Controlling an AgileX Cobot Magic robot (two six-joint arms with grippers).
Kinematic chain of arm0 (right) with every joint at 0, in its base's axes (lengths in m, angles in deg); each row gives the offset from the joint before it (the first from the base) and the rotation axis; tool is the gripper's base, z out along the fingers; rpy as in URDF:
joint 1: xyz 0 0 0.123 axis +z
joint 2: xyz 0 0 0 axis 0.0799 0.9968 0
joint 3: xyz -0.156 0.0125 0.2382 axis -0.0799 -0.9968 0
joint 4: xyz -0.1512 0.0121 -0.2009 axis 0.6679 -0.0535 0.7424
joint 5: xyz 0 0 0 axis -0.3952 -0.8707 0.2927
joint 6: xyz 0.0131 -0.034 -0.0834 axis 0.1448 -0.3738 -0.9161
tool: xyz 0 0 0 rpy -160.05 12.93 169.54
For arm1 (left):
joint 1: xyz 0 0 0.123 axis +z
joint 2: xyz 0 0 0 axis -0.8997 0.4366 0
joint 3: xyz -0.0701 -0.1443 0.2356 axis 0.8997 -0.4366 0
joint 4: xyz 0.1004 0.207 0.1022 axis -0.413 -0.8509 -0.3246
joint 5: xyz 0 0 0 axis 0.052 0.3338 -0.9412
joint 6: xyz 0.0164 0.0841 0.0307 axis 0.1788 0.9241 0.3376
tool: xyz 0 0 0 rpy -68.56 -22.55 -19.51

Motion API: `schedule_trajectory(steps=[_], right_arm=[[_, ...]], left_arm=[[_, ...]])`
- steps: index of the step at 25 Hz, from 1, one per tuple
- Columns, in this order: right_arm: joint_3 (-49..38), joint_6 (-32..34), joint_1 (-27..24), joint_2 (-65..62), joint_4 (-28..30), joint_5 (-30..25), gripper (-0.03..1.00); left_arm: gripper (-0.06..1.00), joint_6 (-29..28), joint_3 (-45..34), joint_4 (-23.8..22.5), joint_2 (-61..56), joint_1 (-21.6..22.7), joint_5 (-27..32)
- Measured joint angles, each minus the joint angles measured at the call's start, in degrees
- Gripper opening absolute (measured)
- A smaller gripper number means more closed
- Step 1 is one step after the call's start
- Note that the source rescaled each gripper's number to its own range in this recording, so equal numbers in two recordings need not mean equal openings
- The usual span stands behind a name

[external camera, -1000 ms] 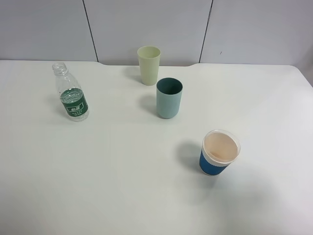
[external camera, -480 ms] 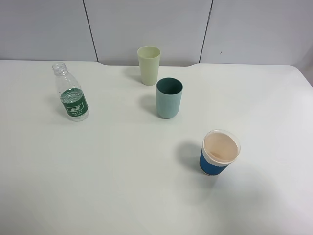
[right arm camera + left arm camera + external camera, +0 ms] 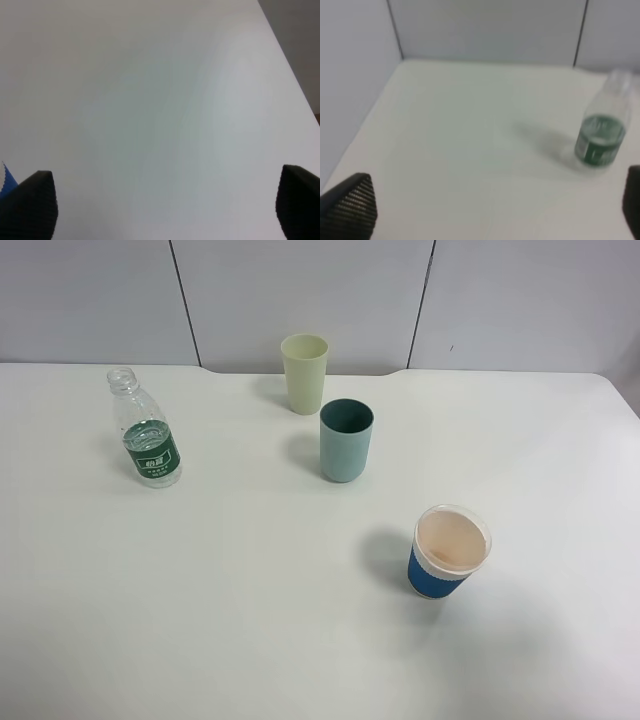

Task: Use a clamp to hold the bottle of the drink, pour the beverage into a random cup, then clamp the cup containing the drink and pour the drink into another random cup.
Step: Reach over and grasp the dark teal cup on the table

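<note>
1. White worktop point(image 3: 250, 640) carries everything; both arms are out of the high view; left jaws gape wide, empty; right jaws stand parted, empty too.
2. Blue-sleeved paper cup point(image 3: 448, 555) stands nearest, right of middle.
3. Bottle point(image 3: 148, 435) stands upright at the left, ungrasped, ahead of the left jaws, well apart, toward one jaw's side; teal tumbler point(image 3: 346, 445) mid-worktop.
4. Pale yellow-green tumbler point(image 3: 304, 375) sits farthest; seemingly nothing poured; every step remains.

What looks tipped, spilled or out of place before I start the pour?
Nothing stands out. The bottle, teal tumbler, yellow-green tumbler and paper cup all stand upright and apart, and no spill shows on the table.
</note>
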Motion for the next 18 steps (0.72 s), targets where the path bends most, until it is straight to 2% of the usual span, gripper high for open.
schedule_trajectory(steps=[8,18], right_arm=[[0.0,0.0,0.0,0.0,0.0,0.0,0.79],[0.0,0.0,0.0,0.0,0.0,0.0,0.79]], left_arm=[[1.0,0.21,0.0,-0.33,0.0,0.0,1.82],[1.0,0.21,0.0,1.68,0.0,0.0,2.53]])
